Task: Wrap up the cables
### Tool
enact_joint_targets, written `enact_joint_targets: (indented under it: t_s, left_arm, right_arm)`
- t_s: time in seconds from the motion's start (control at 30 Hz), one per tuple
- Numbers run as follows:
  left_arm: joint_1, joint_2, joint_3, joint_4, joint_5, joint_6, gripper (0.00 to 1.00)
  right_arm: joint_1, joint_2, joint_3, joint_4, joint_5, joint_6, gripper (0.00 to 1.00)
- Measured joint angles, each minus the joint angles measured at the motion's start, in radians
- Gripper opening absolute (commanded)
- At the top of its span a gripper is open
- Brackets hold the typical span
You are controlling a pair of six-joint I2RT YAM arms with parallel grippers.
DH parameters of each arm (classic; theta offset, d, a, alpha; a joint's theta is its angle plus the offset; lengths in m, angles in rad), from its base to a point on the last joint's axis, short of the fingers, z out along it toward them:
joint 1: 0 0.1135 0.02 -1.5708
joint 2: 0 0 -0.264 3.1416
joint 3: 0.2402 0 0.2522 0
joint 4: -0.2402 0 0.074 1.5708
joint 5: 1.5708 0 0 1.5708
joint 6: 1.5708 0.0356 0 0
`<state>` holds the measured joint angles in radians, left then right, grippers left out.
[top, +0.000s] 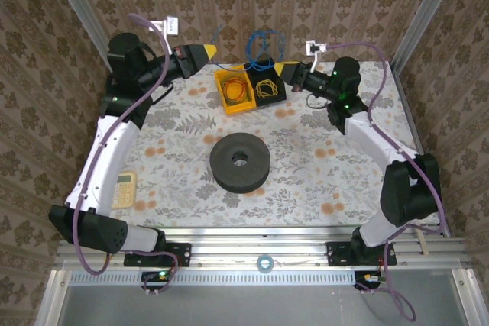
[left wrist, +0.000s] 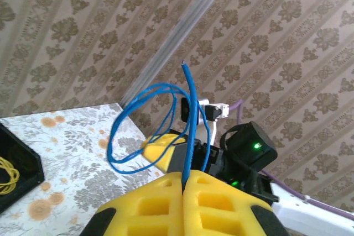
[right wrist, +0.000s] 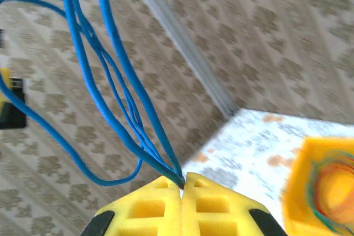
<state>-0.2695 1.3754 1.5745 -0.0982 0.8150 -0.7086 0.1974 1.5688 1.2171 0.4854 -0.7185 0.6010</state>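
Grippers [left wrist: 183, 182] [right wrist: 181, 184] closed on blue cable [left wrist: 193, 114]

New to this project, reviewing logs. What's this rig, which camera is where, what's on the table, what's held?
Two robot arms, bolted at the near edge of the table. The wide picture looks down from above; the other two come from wrist cameras, so the yellow blocks are fingers. The left gripper and right gripper are both shut on the blue cable, looped in the air. On it: yellow bin, black bin holding a yellow cable, black ring, calculator.
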Motion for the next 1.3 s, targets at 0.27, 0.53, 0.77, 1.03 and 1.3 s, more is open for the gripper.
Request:
enact_joint_targets:
  t_s: [0.27,0.53,0.77,1.03,1.3]
  left_arm:
    - [0.161,-0.018,-0.021,0.002,0.034,-0.004,0.0]
    - [0.414,-0.146,-0.118,0.03,0.081,-0.039,0.0]
    - [0.554,-0.18,-0.141,0.048,0.127,-0.078,0.0]
    - [0.689,-0.137,-0.074,0.016,0.169,-0.085,0.0]
    - [0.77,-0.119,-0.053,0.014,0.192,-0.085,0.0]
  right_arm:
    - [-0.136,-0.106,-0.005,-0.367,0.102,-0.159,0.0]
    - [-0.291,-0.119,-0.061,-0.521,0.138,-0.188,0.0]
    - [-0.347,-0.124,-0.061,-0.583,0.142,-0.222,0.0]
    - [-0.499,-0.032,-0.026,-0.597,0.175,-0.236,0.0]
    - [-0.579,0.042,0.045,-0.633,0.238,-0.246,0.0]
